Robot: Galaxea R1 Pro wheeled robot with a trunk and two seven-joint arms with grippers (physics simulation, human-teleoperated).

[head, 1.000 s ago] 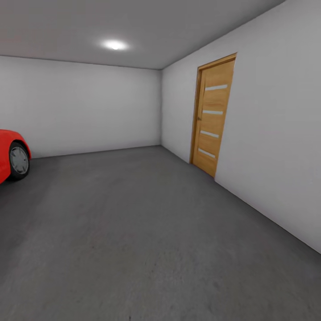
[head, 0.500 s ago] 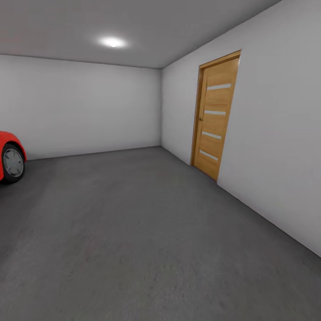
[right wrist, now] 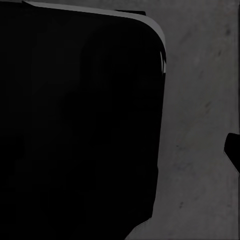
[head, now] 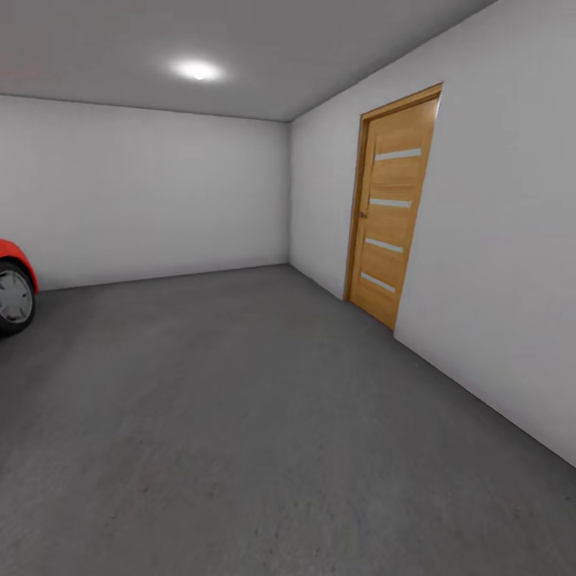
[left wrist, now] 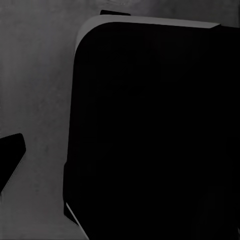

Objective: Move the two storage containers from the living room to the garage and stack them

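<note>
I am in the garage, and the two storage containers are out of view. The dark grey concrete floor [head: 240,416] stretches ahead to the white back wall. In the left wrist view a black fingertip [left wrist: 10,155] pokes in over the floor [left wrist: 40,100], beside a large black part of the robot [left wrist: 150,130]. The right wrist view likewise has one black fingertip [right wrist: 233,150] over the floor [right wrist: 200,125] and a black robot part [right wrist: 75,125]. Nothing shows between the fingers, and their spacing cannot be read.
The front wheel of a red car [head: 12,292] sits at the left edge. A shut wooden door [head: 392,208] is in the right wall. A round ceiling light [head: 196,70] glows above. Open floor lies between the car and the right wall.
The whole head view has shifted: the car has slid further toward the left edge and the door looks larger and further right, so the camera has moved. Nothing in the room has moved.
</note>
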